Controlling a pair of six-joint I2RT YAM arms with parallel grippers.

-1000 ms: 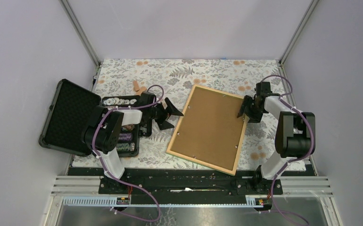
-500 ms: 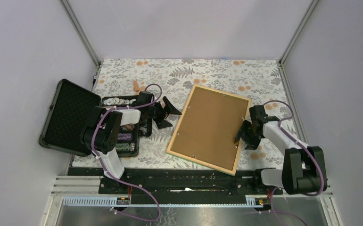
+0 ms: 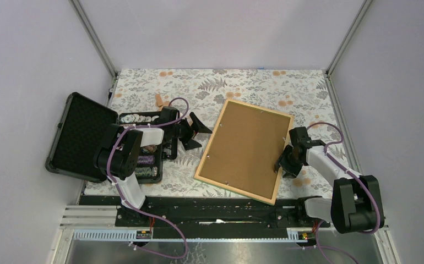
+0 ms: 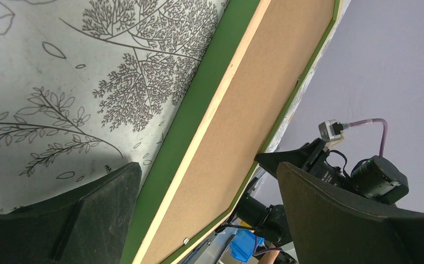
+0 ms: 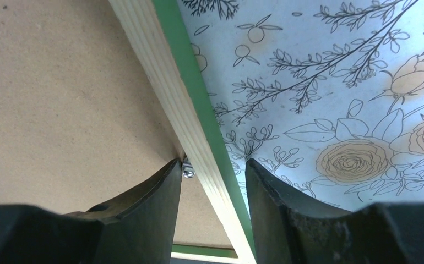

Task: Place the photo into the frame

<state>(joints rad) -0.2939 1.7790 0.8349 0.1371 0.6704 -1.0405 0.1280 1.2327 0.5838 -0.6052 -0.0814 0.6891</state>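
Observation:
The frame (image 3: 235, 189) lies face down in the middle of the table, its light wood back up and a brown backing board (image 3: 248, 147) filling it. The photo is hidden. My right gripper (image 3: 282, 163) is low over the frame's right rail (image 5: 166, 82), open, its jaws straddling the rail. One of its fingers (image 5: 143, 203) touches a small metal tab (image 5: 188, 172) at the board's edge. My left gripper (image 3: 196, 133) stands wide open and empty just left of the frame, whose green edge (image 4: 188, 126) shows in the left wrist view.
An open black case (image 3: 82, 137) with poker chips (image 3: 143, 161) sits at the left, beside the left arm. A small tan piece (image 3: 159, 99) lies behind it. The floral cloth (image 3: 265, 82) covers the table, with walls on three sides.
My right gripper has travelled down the frame's right edge from its far corner toward the near end, and its jaws have narrowed. The left gripper has barely moved.

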